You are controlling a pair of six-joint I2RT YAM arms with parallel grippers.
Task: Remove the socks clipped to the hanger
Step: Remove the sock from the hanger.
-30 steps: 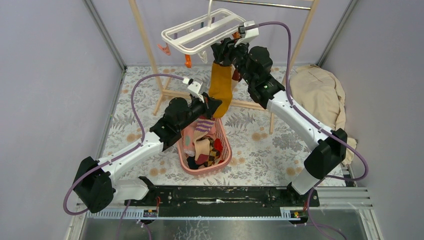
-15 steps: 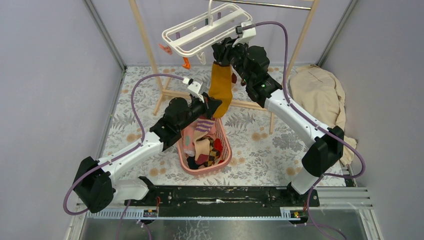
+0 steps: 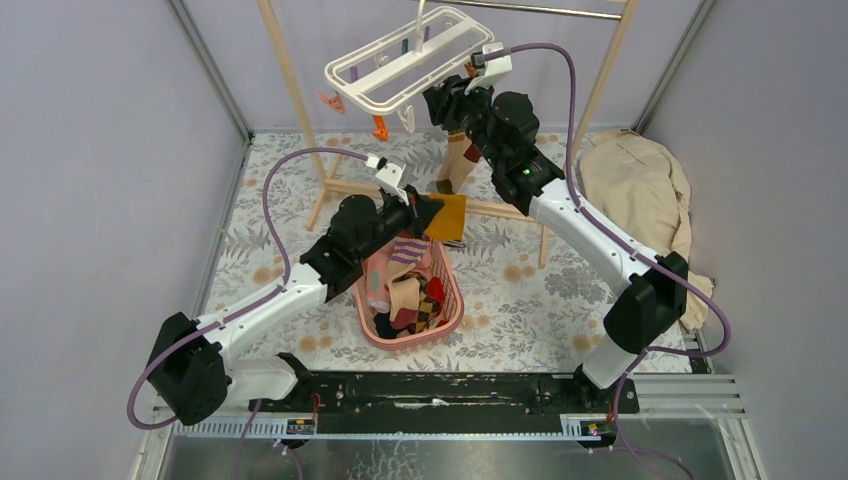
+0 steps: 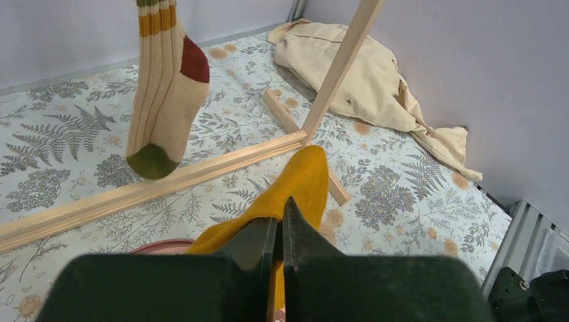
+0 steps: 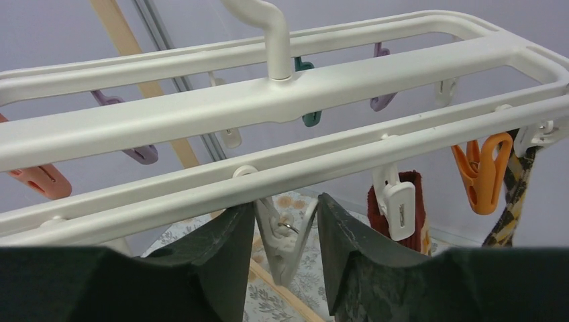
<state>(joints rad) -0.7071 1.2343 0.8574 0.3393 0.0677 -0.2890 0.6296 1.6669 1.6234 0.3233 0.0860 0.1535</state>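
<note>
**Mustard sock is off its clip**

Closest to me, the pink basket point(image 3: 408, 344) already has a heap of loose socks point(image 3: 410, 295) in it. Just past the basket's far rim, the left gripper point(image 3: 428, 213) is clenched tight on the mustard sock point(image 3: 447, 216). A second ago that sock was stretched tall between this gripper and the frame overhead. Now its top end has dropped and it droops in a short fold from the fingers alone. From the left wrist view its toe hangs free above the floor, touching nothing.

Beyond the basket runs the foot bar of the wooden rack point(image 3: 290, 90). Above that bar, a cream striped sock point(image 3: 458, 160) with a green toe still dangles.

High up and farther back from the basket is the hanger point(image 3: 400, 75), tipped on its hook. The right gripper point(image 3: 447, 100) is up against its underside. In the right wrist view its two fingers sit tight on either side of a white clip point(image 5: 285, 245), and nothing hangs from that clip. I read that as the pinch that let the mustard sock go.

Next along that rail, the striped sock's dark red top point(image 5: 417, 208) is still clipped. Farther on, an argyle sock point(image 5: 513, 194) hangs beside an empty orange clip point(image 5: 483, 171). Off to the basket's right, a beige cloth point(image 3: 640, 190) lies against the wall.

So one more sock is freed, and I'd say it only needs lowering into the basket. Two are left to unclip.
</note>
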